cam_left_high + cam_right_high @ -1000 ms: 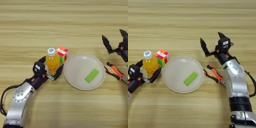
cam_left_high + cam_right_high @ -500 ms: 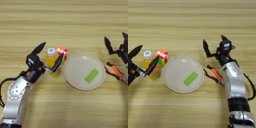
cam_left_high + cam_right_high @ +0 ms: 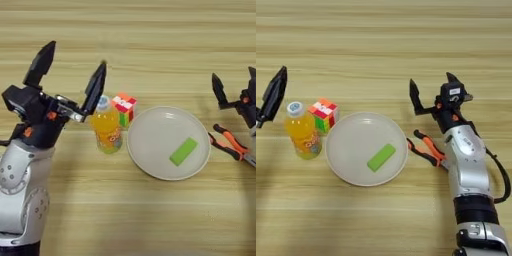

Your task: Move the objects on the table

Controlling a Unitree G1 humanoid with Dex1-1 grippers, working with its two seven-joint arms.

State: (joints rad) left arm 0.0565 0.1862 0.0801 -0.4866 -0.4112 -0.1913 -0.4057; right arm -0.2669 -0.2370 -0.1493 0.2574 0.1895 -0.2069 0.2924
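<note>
Juice bottle stands upright just right of and below the spread-fingered left gripper, nearer it than the open, idle right gripper.

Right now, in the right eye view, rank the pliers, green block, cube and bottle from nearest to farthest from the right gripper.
From the right gripper:
1. Pliers, just below it.
2. Green block, on the plate, leftward.
3. Cube, beyond the plate's left edge.
4. Bottle, farthest left.
</note>
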